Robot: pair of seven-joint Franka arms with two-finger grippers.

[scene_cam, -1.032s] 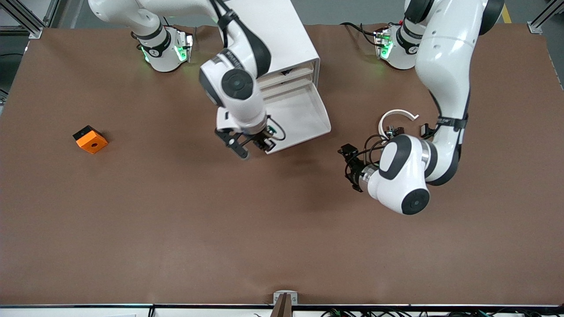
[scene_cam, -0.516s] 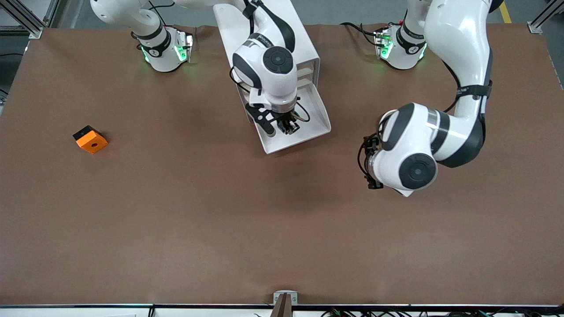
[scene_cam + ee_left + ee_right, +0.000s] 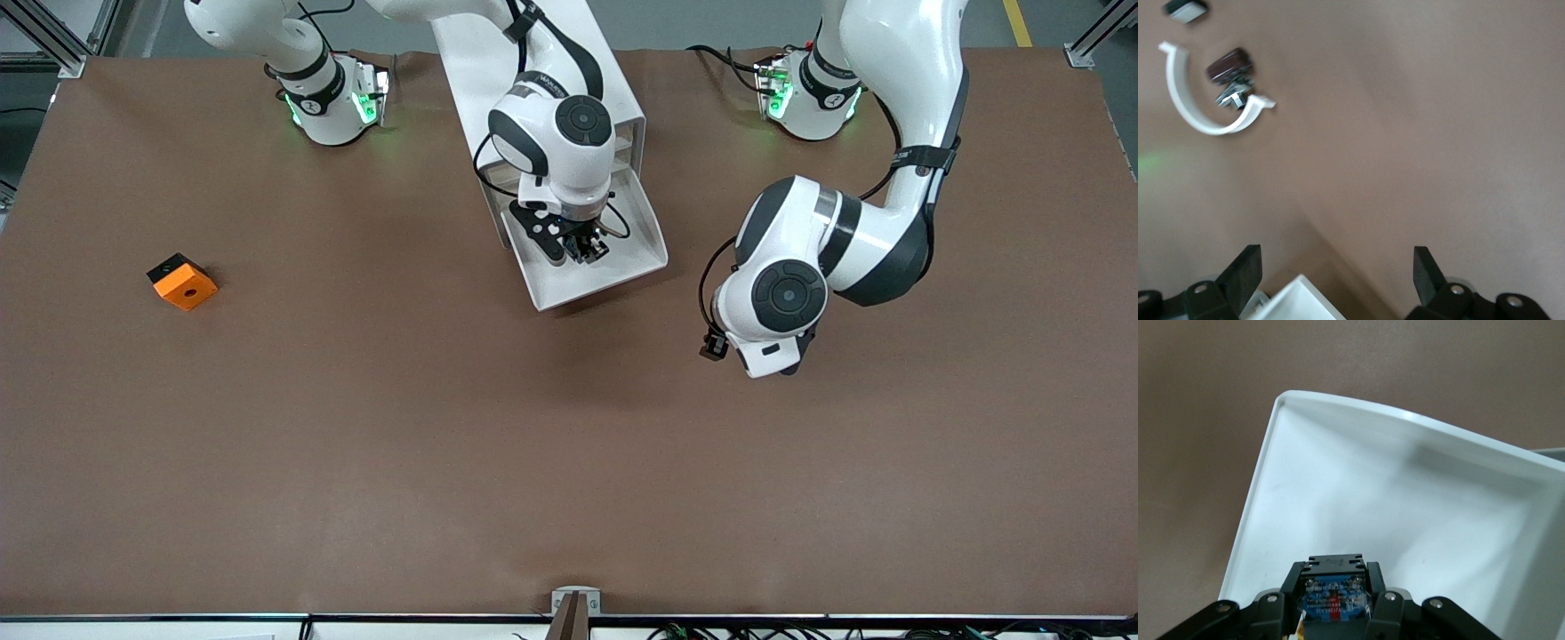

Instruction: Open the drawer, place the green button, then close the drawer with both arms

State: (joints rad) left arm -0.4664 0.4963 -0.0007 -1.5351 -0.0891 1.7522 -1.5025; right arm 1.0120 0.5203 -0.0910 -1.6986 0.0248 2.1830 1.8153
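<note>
The lowest drawer (image 3: 633, 253) of the white cabinet (image 3: 613, 93) stands pulled out, a shallow white tray. My right gripper (image 3: 576, 249) hangs over the tray, shut on the button. In the right wrist view the gripper (image 3: 1333, 581) clamps the button's dark body with a blue label (image 3: 1331, 599) above the tray floor (image 3: 1338, 473); the green cap is hidden. My left gripper (image 3: 1337, 275) is open and empty, high over the table beside the drawer's front corner (image 3: 1297, 301) toward the left arm's end. In the front view its wrist (image 3: 772, 298) covers it.
An orange cube (image 3: 182, 281) with a black hole lies toward the right arm's end of the table. A white curved strip (image 3: 1188, 107) with small black clips (image 3: 1230, 65) lies on the table past the left gripper; the left arm covers it in the front view.
My right gripper carried the button from the drawer's front corner to over the tray. My left wrist turned and swung toward the drawer, now covering the curved strip.
</note>
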